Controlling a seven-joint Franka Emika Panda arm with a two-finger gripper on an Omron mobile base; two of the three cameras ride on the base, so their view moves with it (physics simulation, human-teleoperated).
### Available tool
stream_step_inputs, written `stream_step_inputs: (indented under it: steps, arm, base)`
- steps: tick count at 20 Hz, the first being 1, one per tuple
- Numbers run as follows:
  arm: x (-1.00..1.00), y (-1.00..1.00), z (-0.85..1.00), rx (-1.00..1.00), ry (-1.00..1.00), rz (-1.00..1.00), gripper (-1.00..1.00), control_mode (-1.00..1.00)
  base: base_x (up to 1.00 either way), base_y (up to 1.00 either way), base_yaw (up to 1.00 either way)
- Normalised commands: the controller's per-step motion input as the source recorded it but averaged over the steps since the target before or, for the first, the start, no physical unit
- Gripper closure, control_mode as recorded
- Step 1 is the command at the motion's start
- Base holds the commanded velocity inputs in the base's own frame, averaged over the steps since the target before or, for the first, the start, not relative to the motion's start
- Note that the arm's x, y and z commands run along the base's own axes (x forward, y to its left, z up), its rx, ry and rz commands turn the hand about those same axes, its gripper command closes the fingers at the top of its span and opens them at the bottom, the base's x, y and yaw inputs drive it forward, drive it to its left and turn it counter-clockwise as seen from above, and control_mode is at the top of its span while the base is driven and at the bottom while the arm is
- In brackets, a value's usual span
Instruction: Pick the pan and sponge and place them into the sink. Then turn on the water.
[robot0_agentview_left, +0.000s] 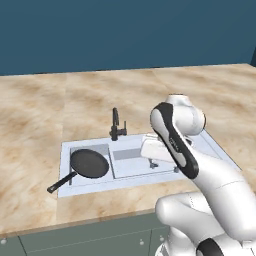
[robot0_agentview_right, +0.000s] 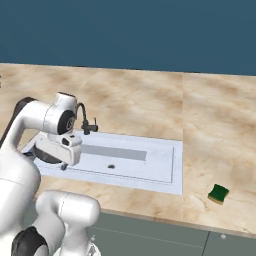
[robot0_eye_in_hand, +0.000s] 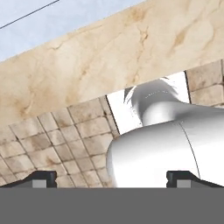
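A: Where's the pan (robot0_agentview_left: 90, 163)?
B: In the sink's (robot0_agentview_left: 215, 150) small left basin. Disc lies flat and nearly covers that basin.
A: Handle?
B: Long axis runs diagonally. Handle (robot0_agentview_left: 62, 182) points toward the front-left, crosses the sink rim, and its tip sits over the counter just outside the sink (robot0_agentview_left: 35, 125).
A: Sponge (robot0_agentview_right: 218, 193)?
B: On the counter, well to the right of the sink and near the front edge. Green face up, yellow edge showing at the front. Turned slightly off square to the counter edge.
A: Gripper (robot0_agentview_left: 163, 167)?
B: Over the long basin, near its middle. Fingers spread wide, nothing between them. The hand view shows both tips (robot0_eye_in_hand: 40, 178) far apart at the bottom.
A: Faucet (robot0_agentview_left: 117, 126)?
B: Black, upright behind the divider between basins. No stream visible.
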Motion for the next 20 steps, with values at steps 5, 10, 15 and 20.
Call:
stream_step_inputs:
  steps: [5,10,15,20]
  arm:
    - [-0.05,-1.00,0.18,-0.06,-0.09,0.00,-1.00,-1.00]
    - [0.00,-0.94,0.06,-0.16,-0.07,0.00,-1.00,-1.00]
    - [0.03,-0.90,0.00,-0.23,-0.05,0.00,-1.00,-1.00]
    - [0.00,-0.86,-0.03,-0.26,-0.08,0.00,-1.00,-1.00]
  base:
    - [0.00,0.00,0.00]
    - [0.00,0.00,0.00]
    - [0.00,0.00,0.00]
    - [0.00,0.00,0.00]
